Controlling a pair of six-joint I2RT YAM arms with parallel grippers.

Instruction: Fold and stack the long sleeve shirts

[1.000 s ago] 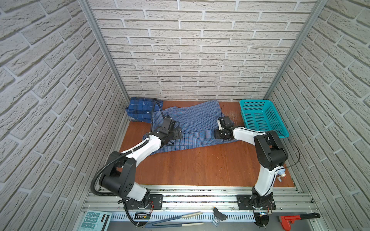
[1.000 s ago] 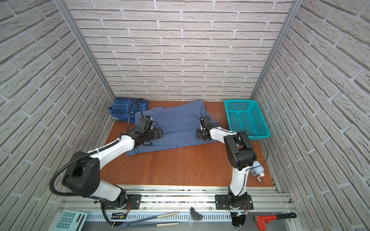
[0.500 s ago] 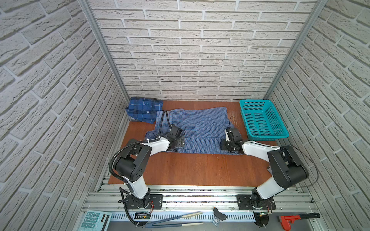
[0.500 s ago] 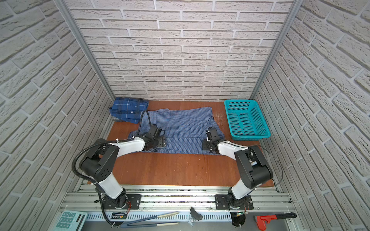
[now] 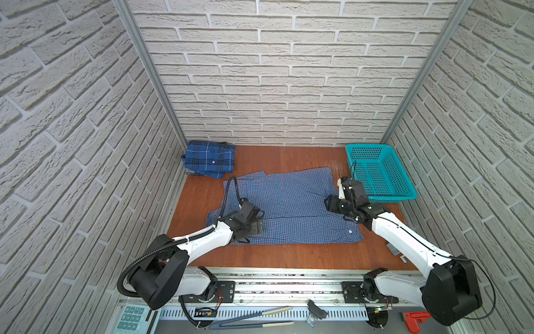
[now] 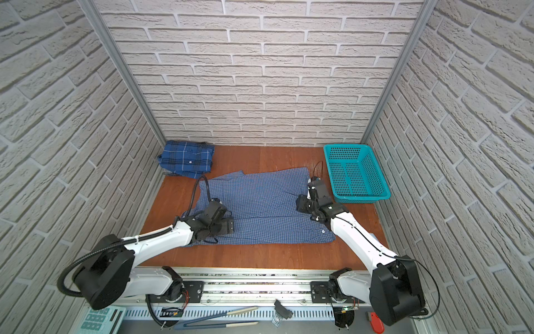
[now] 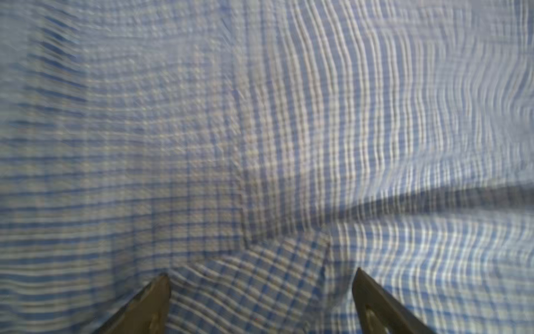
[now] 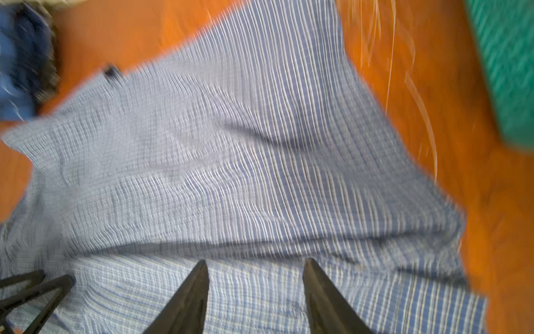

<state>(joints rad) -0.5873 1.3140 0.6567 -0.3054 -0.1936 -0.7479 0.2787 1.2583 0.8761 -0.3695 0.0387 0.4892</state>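
Observation:
The light blue fine-check shirt [image 5: 291,199] [image 6: 260,199] lies spread flat across the middle of the table, with a folded strip along its front edge. The darker plaid shirt [image 5: 209,157] [image 6: 187,157] sits folded in the back left corner. My left gripper [image 5: 255,227] [image 6: 228,226] rests over the light shirt's front left part, jaws wide open with only cloth below them [image 7: 261,274]. Over the same shirt's right edge my right gripper [image 5: 332,204] [image 6: 302,204] hovers, jaws apart and gripping nothing [image 8: 255,261].
A teal perforated basket [image 5: 381,199] [image 6: 361,199] stands at the back right, close to my right gripper. Brick walls close in the table on three sides. A pale blue bottle [image 5: 393,248] lies near the front right edge.
The light shirt has been drawn toward the front of the table and flattened out. Both arms have drawn back toward the front, and the left jaws have opened a little wider.

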